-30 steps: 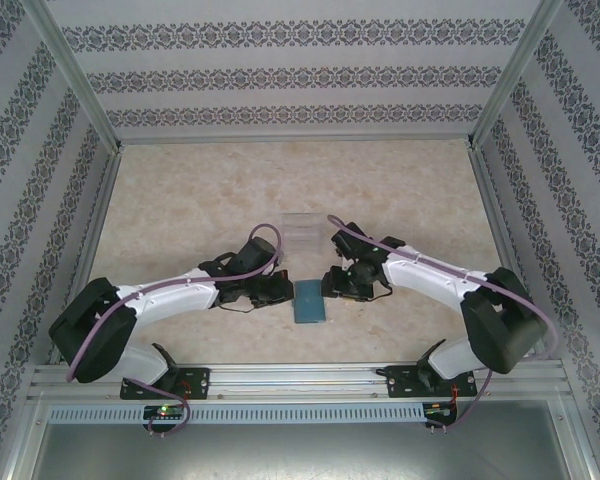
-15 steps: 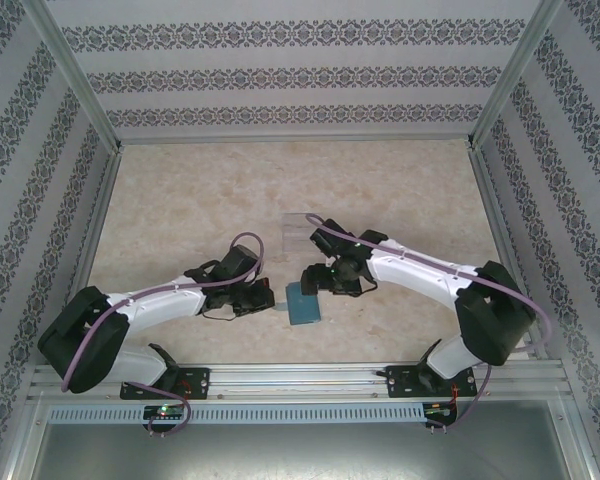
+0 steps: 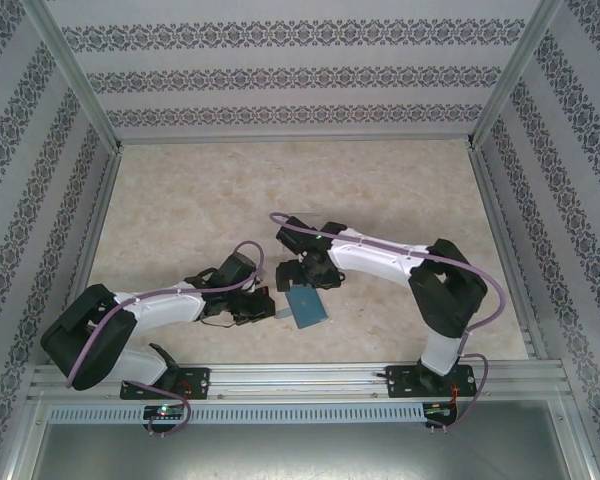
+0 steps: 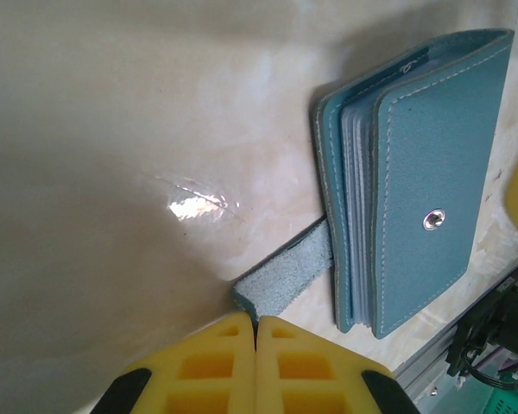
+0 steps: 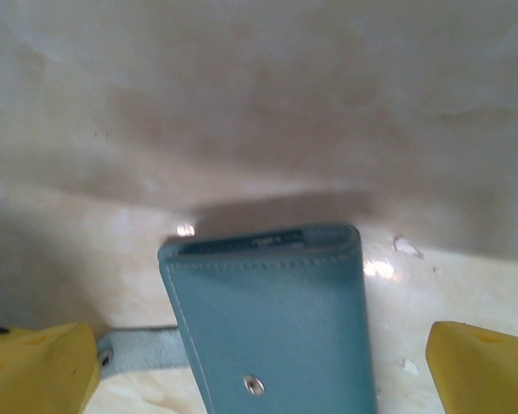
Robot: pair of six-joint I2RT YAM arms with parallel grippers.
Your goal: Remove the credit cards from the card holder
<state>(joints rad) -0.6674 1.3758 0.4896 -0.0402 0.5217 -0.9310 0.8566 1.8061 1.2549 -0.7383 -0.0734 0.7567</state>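
The teal-blue card holder point(image 3: 308, 309) lies closed on the table near the front edge, snap stud up. In the left wrist view the card holder point(image 4: 432, 164) shows pale layered edges between its covers; I cannot tell whether these are the credit cards. My left gripper point(image 3: 271, 307) is shut on the strap tab point(image 4: 285, 278), with the yellow fingers point(image 4: 256, 321) pressed together over its end. My right gripper point(image 3: 305, 277) hangs over the holder's far end, open wide, one finger on each side of the card holder point(image 5: 276, 328). A dark strip point(image 5: 259, 244) shows inside the fold.
The aluminium rail point(image 3: 300, 378) with both arm bases runs along the near edge, close behind the holder, and is seen again as the rail point(image 4: 466, 349). Patterned walls and metal posts point(image 3: 75, 75) bound the marble-look table point(image 3: 180, 200) on three sides.
The right gripper has opened wide and swung left to stand over the holder's far end. The left arm has drawn back to the left, still shut on the strap, and the holder has shifted slightly.
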